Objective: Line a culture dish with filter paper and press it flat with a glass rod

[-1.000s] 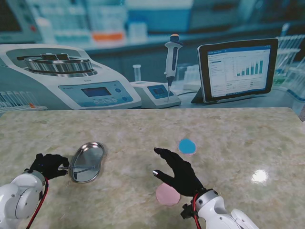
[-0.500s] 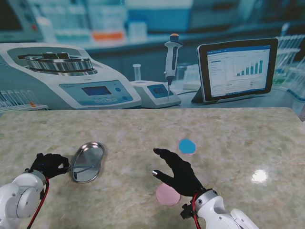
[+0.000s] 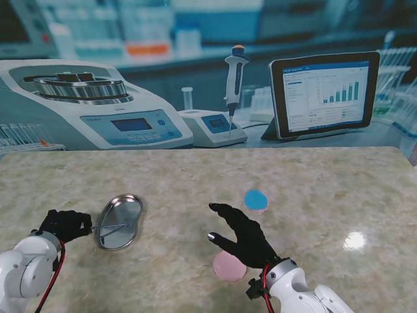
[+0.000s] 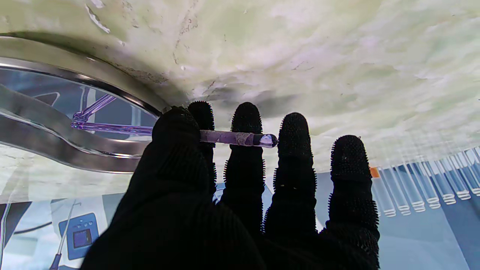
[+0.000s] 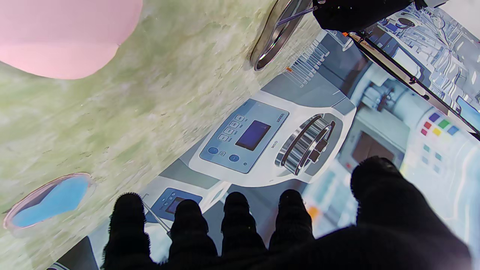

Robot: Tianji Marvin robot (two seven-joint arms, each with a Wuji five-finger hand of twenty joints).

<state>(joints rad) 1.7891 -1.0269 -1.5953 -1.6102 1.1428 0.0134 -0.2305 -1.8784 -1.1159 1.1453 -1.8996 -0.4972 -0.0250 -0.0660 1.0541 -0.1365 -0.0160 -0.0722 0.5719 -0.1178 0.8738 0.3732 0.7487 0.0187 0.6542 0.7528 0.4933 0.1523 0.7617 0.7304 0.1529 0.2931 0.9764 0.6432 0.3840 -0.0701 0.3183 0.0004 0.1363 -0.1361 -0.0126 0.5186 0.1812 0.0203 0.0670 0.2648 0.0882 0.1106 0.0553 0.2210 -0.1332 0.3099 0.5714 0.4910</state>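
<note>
Glass rod (image 4: 232,137), thin, clear and purple-tinted with a rounded end, is pinched in the left hand (image 3: 65,225), whose fingers (image 4: 245,150) in nubbed black gloves are closed around it. Its far end reaches over the rim into the metal dish (image 3: 120,221), a shiny kidney-shaped steel tray lying on the marbled, pale green desk (image 3: 313,182) just right of that hand. Whether the rod tip touches the dish floor cannot be told. Well to the right of the dish, the right hand (image 3: 246,236) hovers with its fingers (image 5: 236,213) spread apart, holding nothing. A round pink paper disc (image 3: 229,266) lies partly under that hand, and a round dish with blue paper (image 3: 256,199) sits farther from me, right of the metal dish.
</note>
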